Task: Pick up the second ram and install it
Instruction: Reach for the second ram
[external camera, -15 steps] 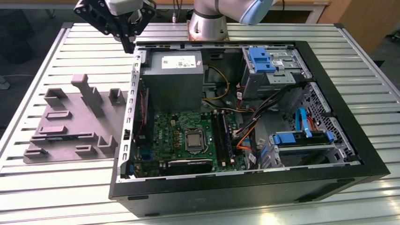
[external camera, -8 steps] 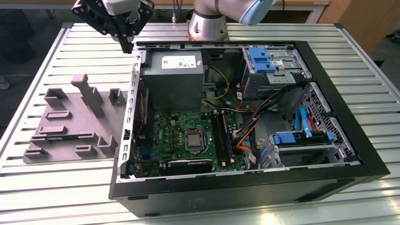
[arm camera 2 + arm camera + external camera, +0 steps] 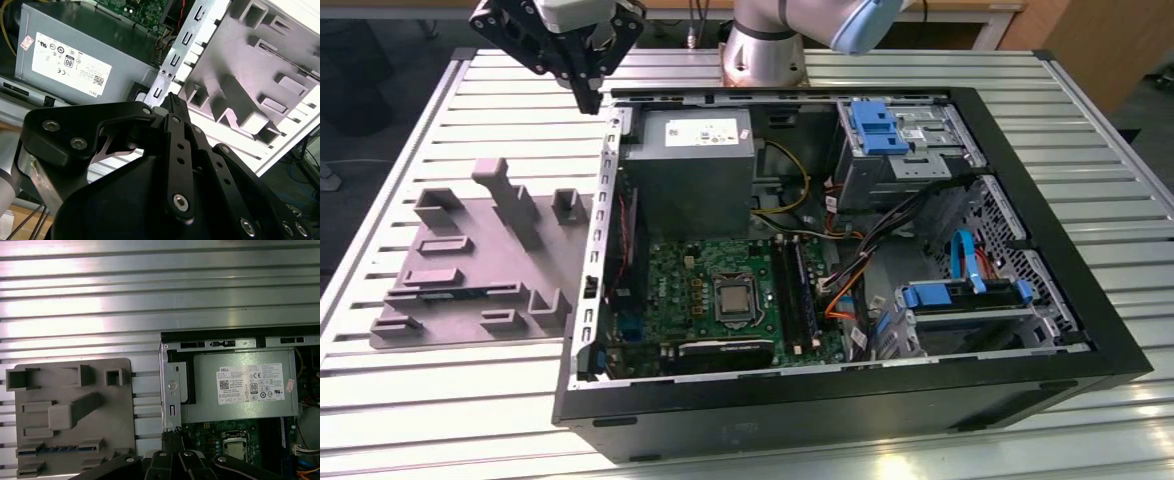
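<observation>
One open computer case (image 3: 854,400) lies on one slatted metal table (image 3: 427,400). At nine o'clock from the case in the exterior view sits one grey moulded tray (image 3: 454,250), which carries one memory stick, the second ram (image 3: 464,292). Inside the case there are one power supply (image 3: 687,170), one green motherboard (image 3: 674,290) with one processor socket (image 3: 734,300), and two blue drive brackets: the far bracket (image 3: 874,125) at one o'clock from the socket and the near bracket (image 3: 961,293) at three o'clock. One arm (image 3: 774,40) bears one gripper (image 3: 591,98).
</observation>
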Controlling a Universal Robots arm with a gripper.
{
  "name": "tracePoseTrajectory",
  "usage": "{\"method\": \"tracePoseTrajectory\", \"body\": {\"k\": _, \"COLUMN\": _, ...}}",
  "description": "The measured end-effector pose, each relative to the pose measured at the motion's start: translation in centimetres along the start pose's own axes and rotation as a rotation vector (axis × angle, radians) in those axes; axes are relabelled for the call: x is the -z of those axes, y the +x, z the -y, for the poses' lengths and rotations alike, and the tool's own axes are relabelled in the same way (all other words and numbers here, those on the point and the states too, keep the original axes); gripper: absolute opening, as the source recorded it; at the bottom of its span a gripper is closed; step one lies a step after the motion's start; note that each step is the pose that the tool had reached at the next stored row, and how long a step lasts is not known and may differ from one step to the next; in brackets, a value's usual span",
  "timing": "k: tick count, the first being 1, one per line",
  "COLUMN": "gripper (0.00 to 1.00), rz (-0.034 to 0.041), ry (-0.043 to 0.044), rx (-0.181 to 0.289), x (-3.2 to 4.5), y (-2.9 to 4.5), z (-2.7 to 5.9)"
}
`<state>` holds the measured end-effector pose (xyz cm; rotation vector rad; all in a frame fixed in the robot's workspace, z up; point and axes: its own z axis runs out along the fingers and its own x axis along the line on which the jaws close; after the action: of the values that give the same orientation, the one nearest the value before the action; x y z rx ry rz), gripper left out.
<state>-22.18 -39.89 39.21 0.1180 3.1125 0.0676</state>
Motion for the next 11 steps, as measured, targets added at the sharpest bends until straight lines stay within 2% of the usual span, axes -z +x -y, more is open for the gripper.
{"method": "tracePoseTrajectory", "body": {"k": 11, "gripper": 0.11, "rz": 0.0, "ry": 0.0, "rx": 0.0, "x": 0.01, "y": 0.48, "z": 0.04}}
